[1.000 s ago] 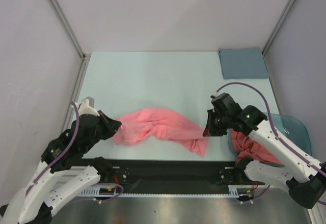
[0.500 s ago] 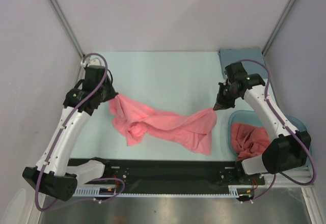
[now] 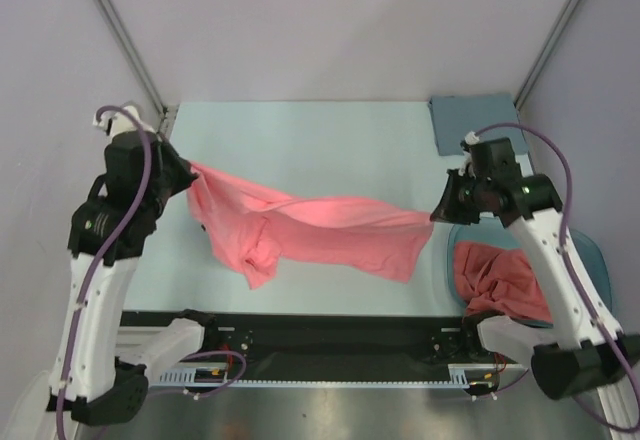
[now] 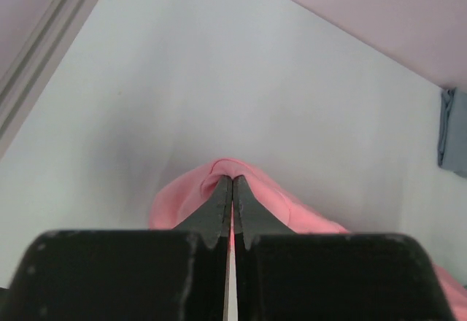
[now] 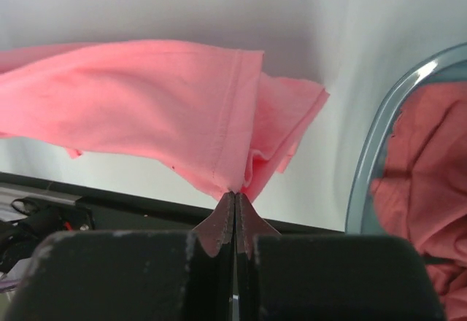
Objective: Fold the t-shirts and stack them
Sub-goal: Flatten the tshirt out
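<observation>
A salmon-pink t-shirt (image 3: 320, 230) hangs stretched between my two grippers above the table, sagging in the middle and low at the left. My left gripper (image 3: 188, 172) is shut on its left end; in the left wrist view the fabric (image 4: 255, 190) wraps over the closed fingertips. My right gripper (image 3: 438, 216) is shut on its right end; in the right wrist view the shirt (image 5: 168, 109) spreads out from the closed tips. More pink t-shirts (image 3: 500, 280) lie crumpled in the teal tub (image 3: 590, 250) at the right, also in the right wrist view (image 5: 427, 175).
A grey-blue rectangular cloth (image 3: 478, 124) lies at the back right corner. The tub's rim (image 5: 379, 146) is close to the right gripper. Grey walls and metal posts enclose the table. A black rail (image 3: 330, 335) runs along the near edge.
Both arms have lifted and moved apart, left outward to the left and right a little outward and back, pulling the bunched shirt off the table into a taut span.
</observation>
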You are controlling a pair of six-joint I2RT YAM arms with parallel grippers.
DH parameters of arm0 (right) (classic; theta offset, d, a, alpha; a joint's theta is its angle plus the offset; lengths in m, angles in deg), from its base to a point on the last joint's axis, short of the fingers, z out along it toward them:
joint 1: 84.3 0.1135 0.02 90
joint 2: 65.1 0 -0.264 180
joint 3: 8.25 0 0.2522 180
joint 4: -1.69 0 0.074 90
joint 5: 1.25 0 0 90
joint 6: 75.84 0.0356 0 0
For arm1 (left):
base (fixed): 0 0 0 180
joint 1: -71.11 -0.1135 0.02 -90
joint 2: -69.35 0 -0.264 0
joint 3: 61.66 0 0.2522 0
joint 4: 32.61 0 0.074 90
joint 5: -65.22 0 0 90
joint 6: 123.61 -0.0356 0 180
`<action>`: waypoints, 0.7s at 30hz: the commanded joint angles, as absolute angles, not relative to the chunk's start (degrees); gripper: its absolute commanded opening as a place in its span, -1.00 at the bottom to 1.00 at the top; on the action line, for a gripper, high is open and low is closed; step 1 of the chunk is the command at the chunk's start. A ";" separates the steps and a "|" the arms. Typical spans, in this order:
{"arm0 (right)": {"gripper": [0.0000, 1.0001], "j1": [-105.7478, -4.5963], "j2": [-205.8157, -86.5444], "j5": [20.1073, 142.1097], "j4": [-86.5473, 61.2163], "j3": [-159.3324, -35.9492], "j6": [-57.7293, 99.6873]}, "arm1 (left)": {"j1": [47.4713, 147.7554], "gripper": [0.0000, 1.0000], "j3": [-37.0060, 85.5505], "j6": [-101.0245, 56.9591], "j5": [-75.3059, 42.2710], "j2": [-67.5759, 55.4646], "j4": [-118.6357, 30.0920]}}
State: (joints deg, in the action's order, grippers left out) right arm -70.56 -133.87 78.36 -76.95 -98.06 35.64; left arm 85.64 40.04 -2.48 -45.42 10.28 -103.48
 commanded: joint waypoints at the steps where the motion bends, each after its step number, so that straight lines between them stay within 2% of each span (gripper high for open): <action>1: -1.00 -70.50 -123.92 75.41 -78.87 -91.04 38.24 | 84.56 -0.99 37.55 -1.45 -46.41 17.39 -107.36; 4: -1.00 -70.06 -118.30 68.31 -76.50 -82.59 43.06 | 84.56 -0.99 29.40 1.18 -43.42 22.40 -108.86; 7: -1.00 -67.26 -113.98 63.28 -69.40 -67.77 49.31 | 84.56 -0.99 19.71 4.09 -39.64 27.49 -108.25; 9: -0.99 -64.02 -113.70 63.96 -67.80 -64.04 51.86 | 84.56 -0.99 15.67 5.58 -37.44 29.26 -107.81; 12: -0.99 -59.53 -116.51 69.31 -68.93 -62.61 51.35 | 84.56 -0.99 10.30 6.55 -36.38 30.33 -107.81; 16: -1.00 -57.41 -120.29 77.83 -72.62 -65.77 49.33 | 84.56 -0.99 9.93 5.42 -35.60 28.66 -105.80; 21: -1.00 -57.23 -123.80 79.26 -73.16 -67.10 47.65 | 84.56 -0.99 11.25 1.81 -30.50 18.32 -100.79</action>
State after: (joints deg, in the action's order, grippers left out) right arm -57.71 -122.77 75.95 -72.43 -64.81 48.80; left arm 85.05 9.34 3.84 -34.84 24.10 -106.60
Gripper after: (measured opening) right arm 0.009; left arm 0.006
